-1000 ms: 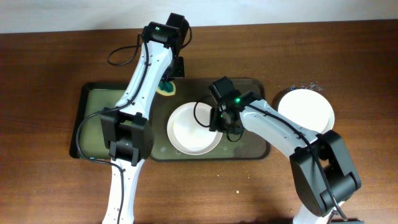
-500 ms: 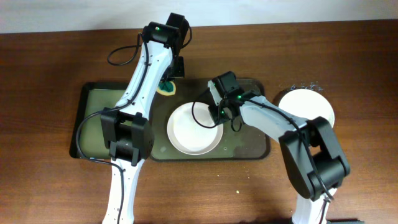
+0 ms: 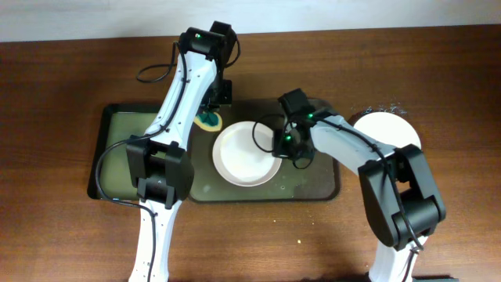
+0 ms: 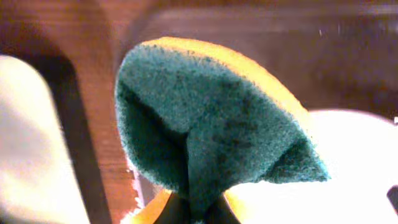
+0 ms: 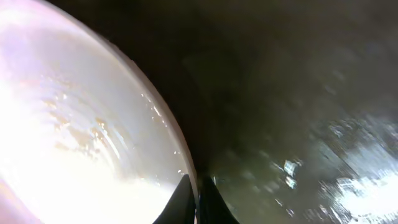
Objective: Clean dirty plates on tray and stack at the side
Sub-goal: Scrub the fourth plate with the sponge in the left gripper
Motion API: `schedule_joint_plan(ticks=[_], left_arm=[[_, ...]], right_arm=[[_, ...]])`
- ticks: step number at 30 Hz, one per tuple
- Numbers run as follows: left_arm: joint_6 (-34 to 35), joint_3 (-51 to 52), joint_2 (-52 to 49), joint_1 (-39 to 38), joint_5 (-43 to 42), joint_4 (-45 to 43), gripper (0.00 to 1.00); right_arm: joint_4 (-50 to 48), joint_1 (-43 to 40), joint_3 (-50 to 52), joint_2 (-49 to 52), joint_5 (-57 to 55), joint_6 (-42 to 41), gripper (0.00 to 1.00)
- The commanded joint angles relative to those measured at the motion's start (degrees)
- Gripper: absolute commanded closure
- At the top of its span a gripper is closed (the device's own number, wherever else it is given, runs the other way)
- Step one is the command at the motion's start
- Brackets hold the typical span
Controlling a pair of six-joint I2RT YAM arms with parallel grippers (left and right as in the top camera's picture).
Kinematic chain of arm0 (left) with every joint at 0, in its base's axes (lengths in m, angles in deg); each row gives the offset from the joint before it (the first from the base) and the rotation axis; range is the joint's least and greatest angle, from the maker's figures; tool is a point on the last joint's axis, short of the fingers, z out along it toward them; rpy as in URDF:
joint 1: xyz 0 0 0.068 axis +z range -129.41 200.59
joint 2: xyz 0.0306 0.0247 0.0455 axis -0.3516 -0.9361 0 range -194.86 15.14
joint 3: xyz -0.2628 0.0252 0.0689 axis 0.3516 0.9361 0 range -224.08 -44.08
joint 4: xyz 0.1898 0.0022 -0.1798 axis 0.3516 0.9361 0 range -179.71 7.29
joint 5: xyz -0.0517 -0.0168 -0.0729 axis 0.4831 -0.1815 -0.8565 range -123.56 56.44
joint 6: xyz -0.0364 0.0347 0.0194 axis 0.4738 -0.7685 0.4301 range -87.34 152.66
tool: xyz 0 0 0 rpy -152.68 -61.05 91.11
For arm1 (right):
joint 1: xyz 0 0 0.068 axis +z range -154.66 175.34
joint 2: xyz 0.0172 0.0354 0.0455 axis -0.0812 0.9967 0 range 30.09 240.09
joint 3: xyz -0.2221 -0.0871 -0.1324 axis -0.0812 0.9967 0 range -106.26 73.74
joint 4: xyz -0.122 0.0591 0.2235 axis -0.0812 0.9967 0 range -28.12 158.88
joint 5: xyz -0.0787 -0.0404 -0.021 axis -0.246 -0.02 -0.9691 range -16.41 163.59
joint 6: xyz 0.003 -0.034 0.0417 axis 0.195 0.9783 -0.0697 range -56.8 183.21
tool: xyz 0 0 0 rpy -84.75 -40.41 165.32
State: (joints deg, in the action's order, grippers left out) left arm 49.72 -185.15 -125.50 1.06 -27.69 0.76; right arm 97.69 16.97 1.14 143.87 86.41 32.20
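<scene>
A white plate point(image 3: 244, 154) lies on the dark grey-olive tray point(image 3: 317, 184). My right gripper point(image 3: 282, 146) is shut on its right rim. In the right wrist view the two dark fingers point(image 5: 184, 200) pinch the thin rim of the wet plate point(image 5: 81, 130), with the tray point(image 5: 298, 93) behind. My left gripper point(image 3: 211, 110) is shut on a green and yellow sponge point(image 3: 209, 120), which hangs just off the plate's upper left edge. The sponge point(image 4: 211, 124) fills the left wrist view, with the plate point(image 4: 354, 168) behind it. Another plate point(image 3: 391, 135) rests on the table to the right of the tray.
A smaller black-rimmed tray with a greenish inside point(image 3: 121, 149) sits at the left, a small gap away from the big tray. Small water drops point(image 3: 383, 108) lie on the wooden table above the right-hand plate. The right arm reaches across the tray's right half.
My right gripper has shut on the plate's right rim, and the plate has shifted slightly up and right. The left gripper with the sponge has moved a little toward the plate.
</scene>
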Motion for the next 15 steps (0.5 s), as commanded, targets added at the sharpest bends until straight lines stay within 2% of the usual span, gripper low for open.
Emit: schedule_joint_plan(ticks=[1,4,8,15], left_arm=[[-2.2,4.5,0.5,-1.4,-3.5,0.0,1.00],[-2.2,7.9,0.5,-4.2,-3.7,-3.6,1.00],[-2.0,10.9,0.5,-6.6,-10.4,-9.9,1.00],[1.2,15.2,0.5,-6.8,-10.6,-13.8,1.00]], right_arm=[[4.4,-4.7,1.3,1.0,-3.4,-7.6,0.96],[5.4,-6.1,1.3,1.0,-3.4,-6.6,0.96],[5.4,-5.9,1.4,1.0,-3.6,-6.5,0.96],[5.8,-5.9,1.4,1.0,-4.1,-5.2,0.96]])
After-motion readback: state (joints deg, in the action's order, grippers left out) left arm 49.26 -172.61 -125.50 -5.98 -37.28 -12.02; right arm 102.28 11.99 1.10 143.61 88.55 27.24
